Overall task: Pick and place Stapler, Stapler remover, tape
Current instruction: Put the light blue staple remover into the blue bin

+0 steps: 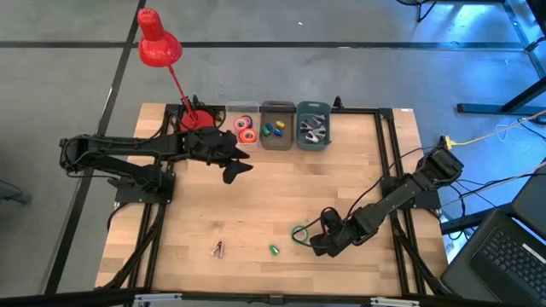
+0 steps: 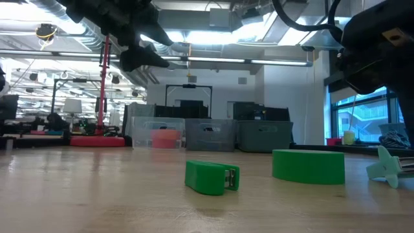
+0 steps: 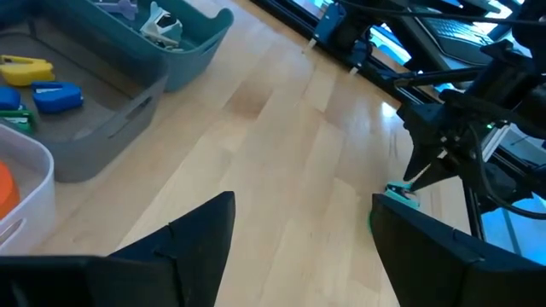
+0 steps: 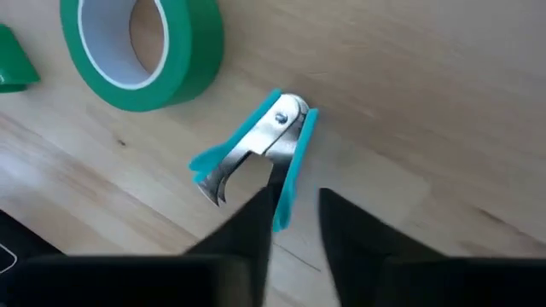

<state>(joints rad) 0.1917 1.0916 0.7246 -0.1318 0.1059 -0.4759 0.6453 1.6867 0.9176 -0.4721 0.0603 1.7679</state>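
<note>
Four loose items lie at the near edge of the table.

1. Green stapler, lying on the wood, untouched.
2. Green tape, one roll lying flat, just beside item 3.
3. Teal-handled staple remover, flat on the table. The right gripper is down over one handle's end. Its claw stands narrow, but whether it is clamped on the handle cannot be told.
4. Second staple remover, grey, well apart to the left.
5. Left gripper, claw apart and empty, hovering mid-table short of the bins.
6. Clear bin with red-orange rolls, grey bin with small staplers, and teal bin with removers, along the far edge. A red lamp stands beyond.

Risks, judged: the contact on item 3 looks off-centre, so the tool may pivot or slip out on lifting. A dragged handle could also knock the roll beside it.
</note>
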